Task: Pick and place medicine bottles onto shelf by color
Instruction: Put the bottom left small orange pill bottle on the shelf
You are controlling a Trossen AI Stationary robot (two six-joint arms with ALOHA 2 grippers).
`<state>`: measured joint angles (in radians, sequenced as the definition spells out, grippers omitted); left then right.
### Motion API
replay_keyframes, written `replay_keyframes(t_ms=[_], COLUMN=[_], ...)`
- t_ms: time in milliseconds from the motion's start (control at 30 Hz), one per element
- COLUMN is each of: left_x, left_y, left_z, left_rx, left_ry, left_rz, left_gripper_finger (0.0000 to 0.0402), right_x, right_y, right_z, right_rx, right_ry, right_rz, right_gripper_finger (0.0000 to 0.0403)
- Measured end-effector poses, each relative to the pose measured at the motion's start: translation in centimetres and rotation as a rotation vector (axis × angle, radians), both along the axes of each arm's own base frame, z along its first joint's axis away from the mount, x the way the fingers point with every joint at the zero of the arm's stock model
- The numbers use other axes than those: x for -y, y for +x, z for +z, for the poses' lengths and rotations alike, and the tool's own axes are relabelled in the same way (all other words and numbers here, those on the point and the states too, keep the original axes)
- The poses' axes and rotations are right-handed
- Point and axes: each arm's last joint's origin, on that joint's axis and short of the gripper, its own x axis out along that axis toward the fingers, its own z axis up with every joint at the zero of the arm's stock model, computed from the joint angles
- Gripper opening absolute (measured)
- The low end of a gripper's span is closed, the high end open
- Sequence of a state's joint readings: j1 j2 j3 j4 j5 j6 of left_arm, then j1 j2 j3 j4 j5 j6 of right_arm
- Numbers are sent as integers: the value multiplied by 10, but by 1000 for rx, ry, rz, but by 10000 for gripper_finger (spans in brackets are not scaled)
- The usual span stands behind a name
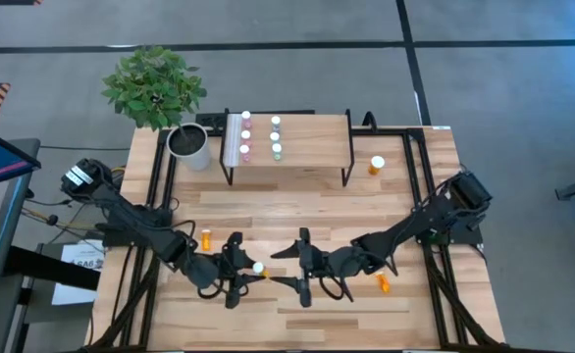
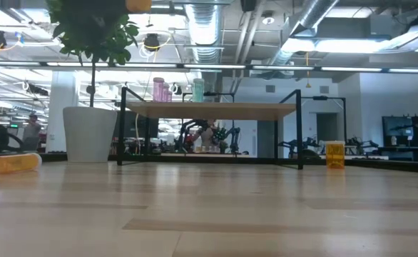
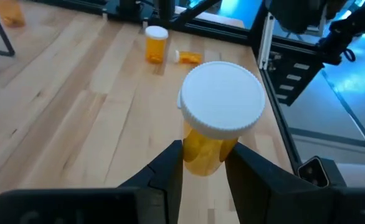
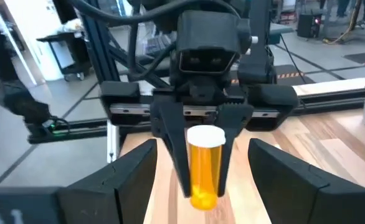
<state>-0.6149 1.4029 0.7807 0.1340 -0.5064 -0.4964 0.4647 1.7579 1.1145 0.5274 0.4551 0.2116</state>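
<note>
**Sorting status: pink and teal shelved, orange pending**

Six small vials (image 1: 261, 137) stand on the shelf (image 1: 312, 147). Left gripper (image 1: 246, 272) pinches an orange bottle (image 3: 215, 127) above the bench (image 1: 405, 211). Right gripper (image 1: 297, 267) faces it, jaws spread. Four orange bottles (image 1: 377, 166) remain unshelved.

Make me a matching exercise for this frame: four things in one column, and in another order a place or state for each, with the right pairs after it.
Things
1. left gripper
2. right gripper
3. pink bottles
4. plant pot

Places or states
A. on the shelf, next to its white strip
B. open, facing the other arm
C. on the table, beside the shelf
D. shut on an orange bottle

Pairs: 1-D, 2-B, 3-A, 4-C
</note>
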Motion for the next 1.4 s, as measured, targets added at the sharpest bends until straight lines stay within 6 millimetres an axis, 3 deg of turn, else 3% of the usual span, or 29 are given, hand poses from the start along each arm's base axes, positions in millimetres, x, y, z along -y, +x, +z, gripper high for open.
replay_keyframes(t_ms=[433, 1067, 1400], left_x=[-20, -8, -2], left_y=[15, 10, 6], left_z=[3, 0, -2], left_rx=[11, 4, -5], left_ry=[-49, -60, -58], left_rz=[11, -48, -71], left_gripper_finger=[96, 96, 96], right_x=[20, 12, -8], right_y=[9, 6, 31], right_z=[1, -2, 0], right_rx=[2, -32, -98], right_ry=[80, 108, 71], right_rz=[-1, 38, 51], right_gripper_finger=[276, 276, 276])
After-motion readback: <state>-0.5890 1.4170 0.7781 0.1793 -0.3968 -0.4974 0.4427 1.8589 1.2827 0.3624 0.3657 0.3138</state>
